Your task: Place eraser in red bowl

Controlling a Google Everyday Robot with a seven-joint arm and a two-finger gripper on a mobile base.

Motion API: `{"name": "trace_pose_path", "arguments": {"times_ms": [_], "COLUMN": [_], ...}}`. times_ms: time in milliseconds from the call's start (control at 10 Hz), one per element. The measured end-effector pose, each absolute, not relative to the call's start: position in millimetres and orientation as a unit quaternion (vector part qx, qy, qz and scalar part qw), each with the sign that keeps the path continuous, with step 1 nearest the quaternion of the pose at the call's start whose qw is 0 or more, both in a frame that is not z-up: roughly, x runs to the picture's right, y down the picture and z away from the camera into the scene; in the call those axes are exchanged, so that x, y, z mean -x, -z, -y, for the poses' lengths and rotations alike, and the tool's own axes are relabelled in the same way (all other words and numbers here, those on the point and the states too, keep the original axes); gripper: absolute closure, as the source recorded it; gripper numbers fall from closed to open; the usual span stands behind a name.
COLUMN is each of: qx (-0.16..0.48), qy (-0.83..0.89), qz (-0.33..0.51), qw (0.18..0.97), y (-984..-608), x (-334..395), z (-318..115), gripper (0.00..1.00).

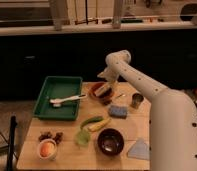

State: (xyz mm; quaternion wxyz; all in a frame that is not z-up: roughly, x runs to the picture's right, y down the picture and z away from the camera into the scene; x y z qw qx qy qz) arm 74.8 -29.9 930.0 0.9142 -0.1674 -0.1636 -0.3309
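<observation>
The red bowl (96, 93) stands on the wooden table (67, 155), near its far edge and right of the green tray. A small pale block, a finger of my open gripper, shows over the bowl. My gripper (103, 77) hangs from the white arm just above the bowl's far rim.
A green tray (56, 90) with a white utensil (67, 100) is at the left. A blue-grey pad (118, 111) and a metal cup (137, 100) sit right of the bowl. Nearer are a dark bowl (111, 142), yellow and green items (94, 123), a white cup (47, 149) and a grey cloth (140, 149).
</observation>
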Motion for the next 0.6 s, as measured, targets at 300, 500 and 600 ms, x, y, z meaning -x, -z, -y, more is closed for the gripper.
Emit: {"name": "trace_pose_path", "arguments": {"times_ms": [300, 500, 600], "qx": [0.163, 0.156, 0.153], "qy": [0.331, 0.332, 0.332], "qz": [0.164, 0.168, 0.168], "qw": [0.915, 0.915, 0.915], "y": [-927.9, -925.8, -924.9], "x": [-75.3, -74.9, -75.5], "z": [29.5, 30.6, 31.1], "gripper": [0.20, 0.20, 0.20]}}
